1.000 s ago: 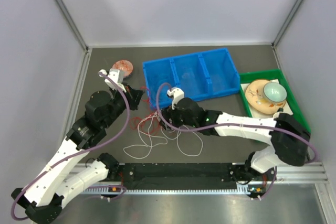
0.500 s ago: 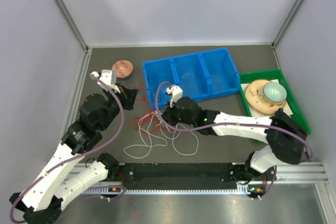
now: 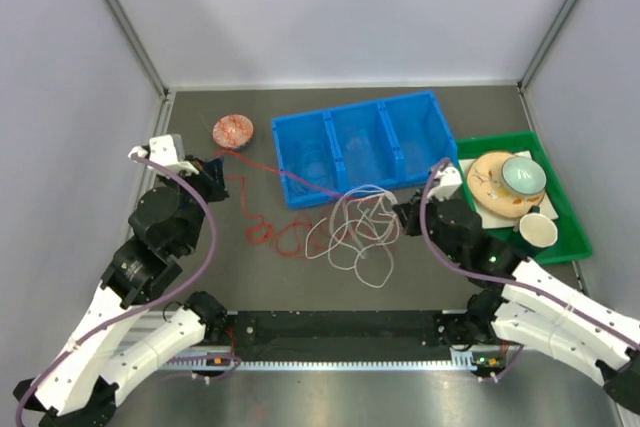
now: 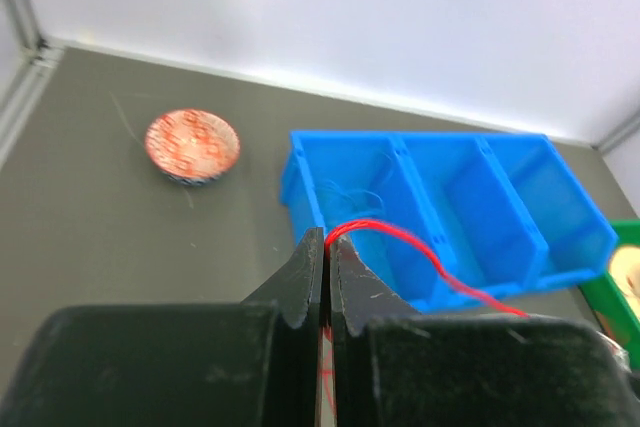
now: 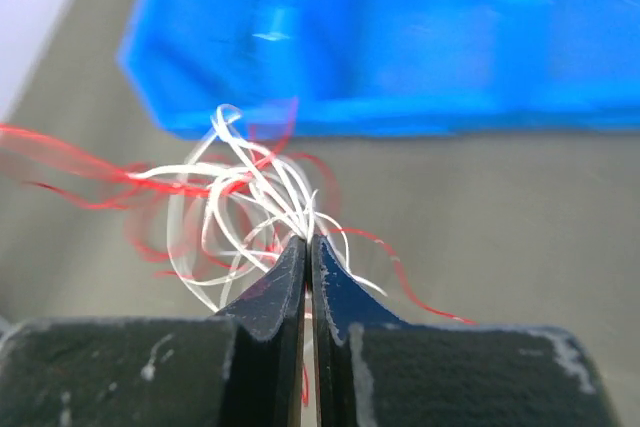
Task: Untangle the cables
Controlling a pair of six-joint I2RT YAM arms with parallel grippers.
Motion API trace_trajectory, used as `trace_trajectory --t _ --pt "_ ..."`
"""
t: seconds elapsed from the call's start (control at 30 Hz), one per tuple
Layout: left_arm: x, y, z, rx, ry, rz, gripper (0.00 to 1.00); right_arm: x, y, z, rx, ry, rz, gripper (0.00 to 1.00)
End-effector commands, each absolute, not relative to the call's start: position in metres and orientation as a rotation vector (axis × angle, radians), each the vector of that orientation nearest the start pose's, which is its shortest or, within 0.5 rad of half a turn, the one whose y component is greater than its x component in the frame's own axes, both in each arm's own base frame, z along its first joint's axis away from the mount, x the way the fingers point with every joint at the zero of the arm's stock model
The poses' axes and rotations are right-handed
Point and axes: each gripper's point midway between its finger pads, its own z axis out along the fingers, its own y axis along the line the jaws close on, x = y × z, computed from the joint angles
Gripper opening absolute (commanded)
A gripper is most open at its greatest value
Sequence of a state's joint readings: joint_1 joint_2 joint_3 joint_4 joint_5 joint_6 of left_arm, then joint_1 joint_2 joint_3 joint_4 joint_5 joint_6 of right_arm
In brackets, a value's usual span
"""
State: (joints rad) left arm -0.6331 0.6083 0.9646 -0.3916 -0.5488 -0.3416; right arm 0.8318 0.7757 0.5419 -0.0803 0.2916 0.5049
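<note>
The cables are thin red and white wires on the dark table. My left gripper [image 3: 216,173] is shut on a red cable [image 3: 262,233], which trails right in loose loops; its tips [image 4: 327,239] pinch the red strand [image 4: 405,239]. A bundle of white cable loops [image 3: 360,223] lies in front of the blue bin. My right gripper [image 3: 401,215] is shut on that bundle, and its tips [image 5: 307,240] hold several white strands [image 5: 235,197] with red ones [image 5: 60,147] running through them. A faint blue wire [image 4: 350,193] lies in the bin's left compartment.
A blue three-compartment bin [image 3: 395,172] stands at the back middle. A small red patterned bowl [image 3: 232,130] sits at the back left. At the right, a green tray [image 3: 490,140] holds a plate, a teal bowl and a white cup. Grey walls enclose the table.
My right gripper has shut on the white bundle and pulled it right. My left gripper has drawn back to the left with the red cable, stretching the tangle apart.
</note>
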Motion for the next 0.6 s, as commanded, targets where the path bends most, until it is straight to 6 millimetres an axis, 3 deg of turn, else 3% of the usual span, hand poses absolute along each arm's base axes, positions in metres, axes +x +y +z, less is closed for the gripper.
trace_trajectory --t 0.0,0.17,0.3,0.43,0.57 --pt "0.232 -0.044 0.408 -0.29 1.45 -0.24 0.0 0.217 0.143 0.14 0.015 2.053 0.432 0.0" --pt "0.219 -0.019 0.429 -0.326 1.393 -0.166 0.0 0.206 0.116 0.121 0.112 2.085 0.381 0.0" --pt "0.211 -0.011 0.442 -0.328 1.362 -0.157 0.0 0.202 0.118 0.116 0.13 2.094 0.411 0.0" --pt "0.216 -0.018 0.434 -0.31 1.387 -0.164 0.0 0.206 0.12 0.126 0.119 2.082 0.415 0.0" --pt "0.229 -0.038 0.418 -0.26 1.439 -0.193 0.0 0.208 0.123 0.13 0.086 2.09 0.4 0.0"
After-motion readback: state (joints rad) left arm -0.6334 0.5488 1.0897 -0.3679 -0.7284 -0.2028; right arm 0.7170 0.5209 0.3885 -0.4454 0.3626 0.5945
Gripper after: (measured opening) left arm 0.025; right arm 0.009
